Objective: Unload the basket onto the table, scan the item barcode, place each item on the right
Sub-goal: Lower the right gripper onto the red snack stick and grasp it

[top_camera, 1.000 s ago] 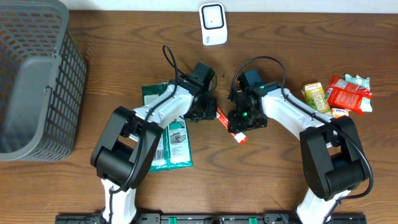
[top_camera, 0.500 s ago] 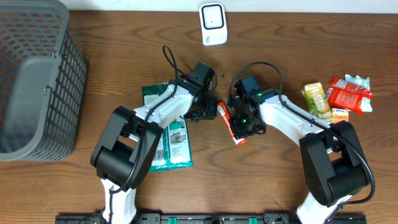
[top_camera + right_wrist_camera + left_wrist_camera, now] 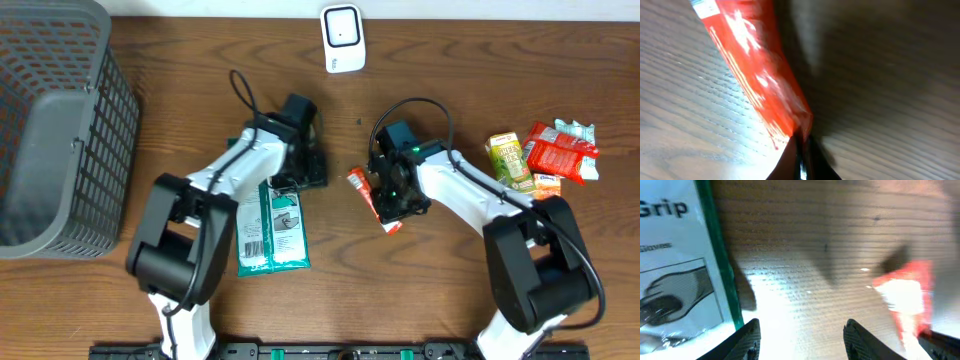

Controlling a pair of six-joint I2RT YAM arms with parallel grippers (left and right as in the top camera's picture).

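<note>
The item is a narrow red packet [image 3: 362, 190] lying slantwise at the table's middle. My right gripper [image 3: 392, 207] is shut on its near end; in the right wrist view the packet [image 3: 755, 65] runs up and left from the closed right gripper [image 3: 801, 150]. My left gripper [image 3: 308, 168] stands to the packet's left, apart from it. Its jaws are open with only bare wood between them in the left wrist view [image 3: 802, 330], and the packet [image 3: 907, 297] shows blurred at the right. A white scanner [image 3: 342, 38] stands at the back edge.
A green and white glove package [image 3: 272, 225] lies under and in front of the left arm, also at the left of the left wrist view [image 3: 675, 280]. A grey mesh basket [image 3: 60, 130] fills the far left. Several snack packs [image 3: 545, 155] sit at the right.
The right gripper closed on the red packet. The left gripper then opened, let go of the packet and drew back to the left.
</note>
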